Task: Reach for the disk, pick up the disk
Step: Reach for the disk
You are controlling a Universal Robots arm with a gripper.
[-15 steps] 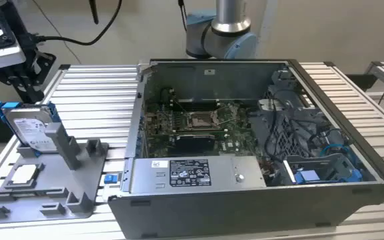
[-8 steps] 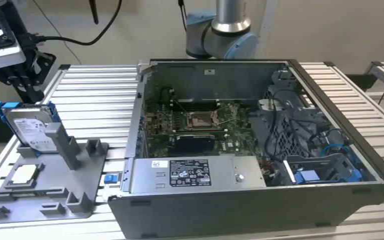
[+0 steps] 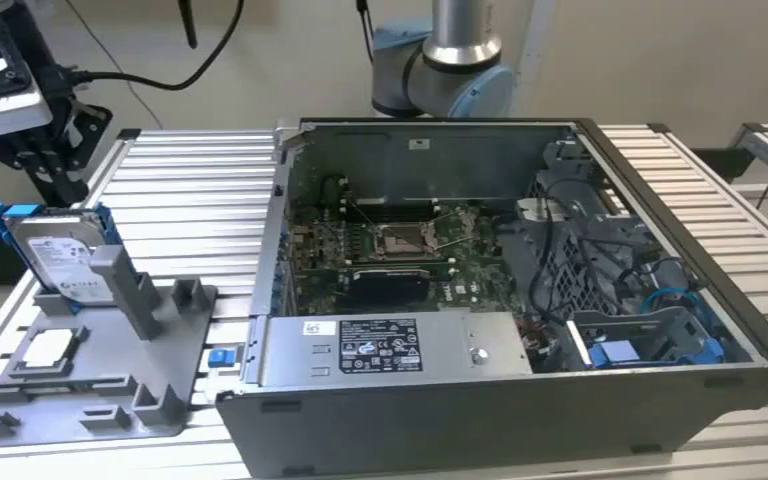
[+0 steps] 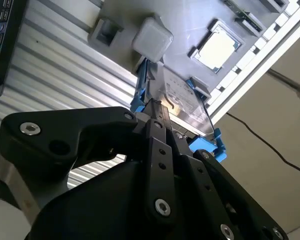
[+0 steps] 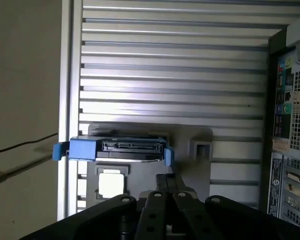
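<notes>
Placement explains most of this scene. The flat rectangular silver hard drive in its bright blue plastic bracket, the disk (image 3: 57, 255), stands on edge in a slot of the grey plastic fixture (image 3: 107, 362) at the exterior view's left. It leans slightly against a grey upright post. Standing this way, its upper edge and the blue bracket tabs are free, which I judge is meant to let a grasp come from above.

The black two-fingered gripper (image 3: 61, 190) hangs just above that upper edge, pointing down at it. Its fingers look drawn together with nothing between them. I cannot tell whether the tips touch the bracket. In the first wrist view the disk's connector edge faces the camera, with the fingertips just beside the blue tab at one end.

A small square white-topped chip (image 3: 45, 347) lies flat in a recess about midway along the fixture, apart from the disk. The fixture rests on a ribbed aluminium table (image 3: 184, 200). To the exterior view's right lies an open dark grey computer case (image 3: 491, 410), its side off so the board and bays can be reached.

As for writing, the disk carries a white printed label. A grey metal box (image 3: 478, 345) inside the case's near wall bears a black-and-white sticker (image 3: 364, 345). I cannot make out the print on either.
</notes>
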